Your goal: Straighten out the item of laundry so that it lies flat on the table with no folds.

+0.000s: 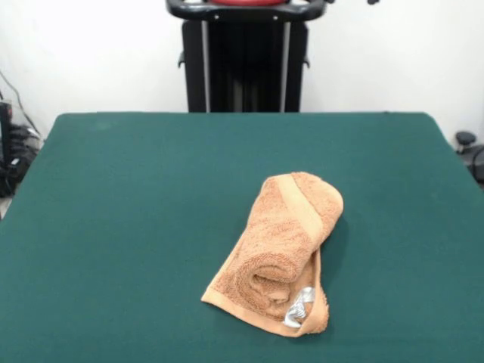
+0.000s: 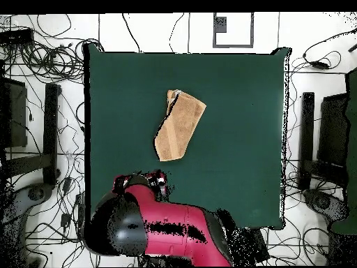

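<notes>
The item of laundry (image 1: 278,249), an orange-tan terry towel, lies rolled and folded over itself a little right of the middle of the green table (image 1: 113,227). Its open rolled end faces the front edge, with a small silver label (image 1: 299,307) at the lower corner. From above, the towel (image 2: 179,124) shows as a narrow slanted shape on the table (image 2: 237,139). The red and black arm (image 2: 174,230) is drawn back over the table's bottom edge. My gripper (image 2: 143,181) sits at its tip, apart from the towel, holding nothing that I can see.
Loose cables (image 2: 42,63) cover the floor round the table, with black stands at the left (image 2: 49,132) and right (image 2: 307,139). More cables and gear (image 1: 13,155) lie beside the table's left edge in the front view.
</notes>
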Available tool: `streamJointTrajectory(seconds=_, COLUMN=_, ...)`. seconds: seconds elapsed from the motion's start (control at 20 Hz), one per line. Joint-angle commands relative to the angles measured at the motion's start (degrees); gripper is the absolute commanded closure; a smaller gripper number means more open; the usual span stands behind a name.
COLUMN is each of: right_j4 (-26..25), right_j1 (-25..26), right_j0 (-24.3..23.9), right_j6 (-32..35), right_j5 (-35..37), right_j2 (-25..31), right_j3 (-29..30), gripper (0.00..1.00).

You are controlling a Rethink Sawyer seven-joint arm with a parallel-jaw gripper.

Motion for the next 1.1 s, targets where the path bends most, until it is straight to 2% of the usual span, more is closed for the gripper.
streamJointTrajectory(seconds=0.05, right_j4=-1.12, right_j1=5.17, right_j0=-0.65, right_j6=10.86, right_j5=6.77, right_j2=-0.53, right_j3=-5.15, gripper=0.0)
streamJointTrajectory(seconds=0.35, right_j4=-0.07, right_j1=5.08, right_j0=-1.41, right_j6=10.66, right_j5=8.9, right_j2=-0.64, right_j3=-8.42, gripper=0.0)
streamJointTrajectory(seconds=0.45, right_j4=-0.11, right_j1=5.01, right_j0=-1.24, right_j6=10.75, right_j5=8.09, right_j2=-0.77, right_j3=-7.89, gripper=0.0)
streamJointTrajectory(seconds=1.1, right_j4=0.46, right_j1=5.26, right_j0=-1.56, right_j6=11.61, right_j5=-7.35, right_j2=-0.35, right_j3=3.68, gripper=0.0)
